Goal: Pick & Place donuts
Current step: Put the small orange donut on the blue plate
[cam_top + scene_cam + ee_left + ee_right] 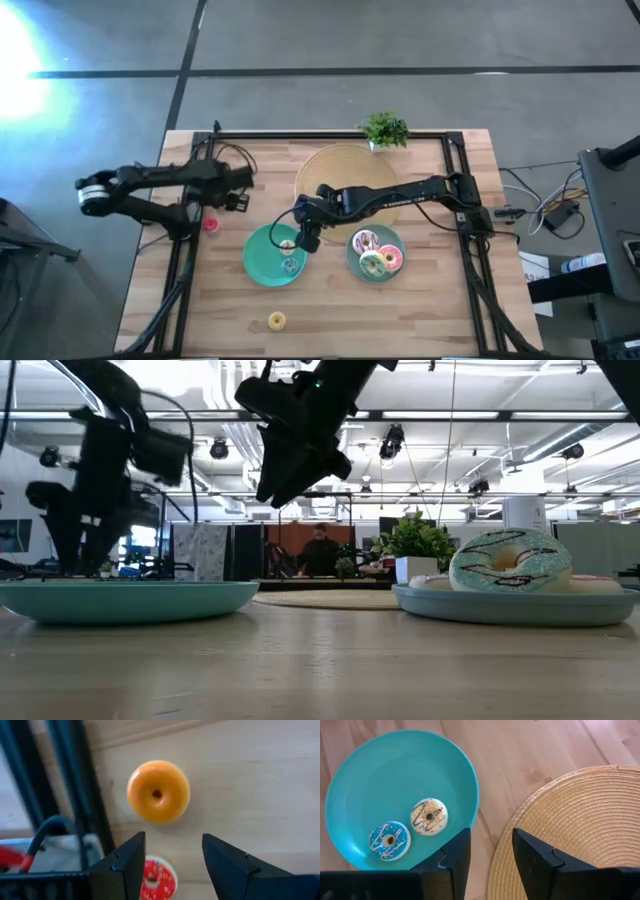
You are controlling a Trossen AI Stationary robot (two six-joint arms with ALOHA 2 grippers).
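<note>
My left gripper (174, 850) is open and points down at the table's left side, by the frame rail. A red-orange donut (157, 879) (210, 224) lies on the wood below its fingers, and an orange-yellow donut (158, 791) lies just past them. My right gripper (491, 845) (305, 236) is open and empty. It hangs above the right rim of the left teal plate (262, 268), which carries the cream donut (429, 816) and the blue donut (389, 840). The three larger donuts, the green-iced one (510, 565) among them, lie on the right plate (352, 262). A yellow donut (277, 320) lies near the near edge.
The big tan woven mat (345, 172) lies behind the plates, with a small potted plant (385, 130) at the far edge. A dark frame rail (80, 795) runs close beside my left gripper. Bare wood (400, 320) lies in front of the plates. A person (320, 552) sits in the room behind.
</note>
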